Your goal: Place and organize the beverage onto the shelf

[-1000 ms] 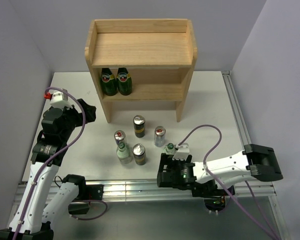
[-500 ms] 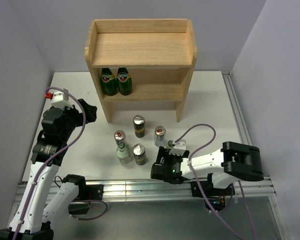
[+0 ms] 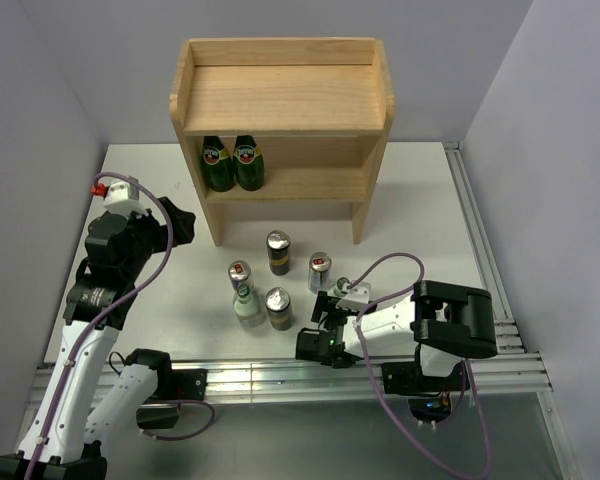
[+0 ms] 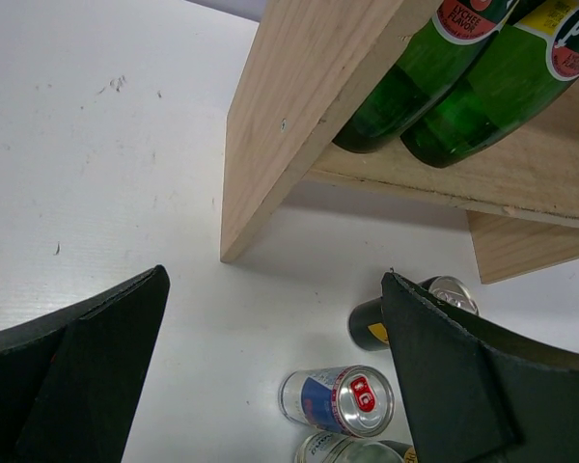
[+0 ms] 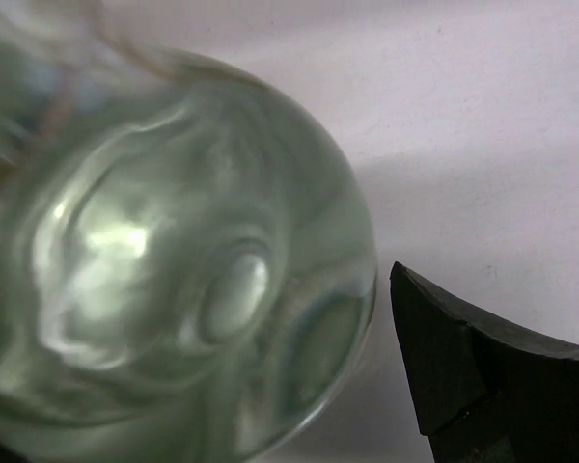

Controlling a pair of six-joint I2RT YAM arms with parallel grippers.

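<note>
The wooden shelf (image 3: 280, 100) stands at the back, with two green bottles (image 3: 232, 163) on its lower board. On the table in front stand a black-and-gold can (image 3: 278, 252), a blue-and-silver can (image 3: 320, 271), a second blue-and-silver can (image 3: 239, 276), a clear bottle (image 3: 247, 305) and a second black-and-gold can (image 3: 278, 308). My right gripper (image 3: 332, 310) is open around a second clear bottle (image 3: 338, 294). In the right wrist view that bottle (image 5: 174, 260) fills the frame, with a gap to the one visible finger (image 5: 482, 376). My left gripper (image 3: 183, 225) is open and empty by the shelf's left panel.
The left wrist view shows the shelf's left side panel (image 4: 289, 125), the green bottles (image 4: 482, 87), a blue-and-silver can (image 4: 343, 400) and a black-and-gold can (image 4: 376, 323). A metal rail (image 3: 280, 378) runs along the table's near edge.
My right arm has folded in: its elbow swung left and the wrist shifted slightly farther back around the clear bottle. The left arm and the drinks have not moved.
</note>
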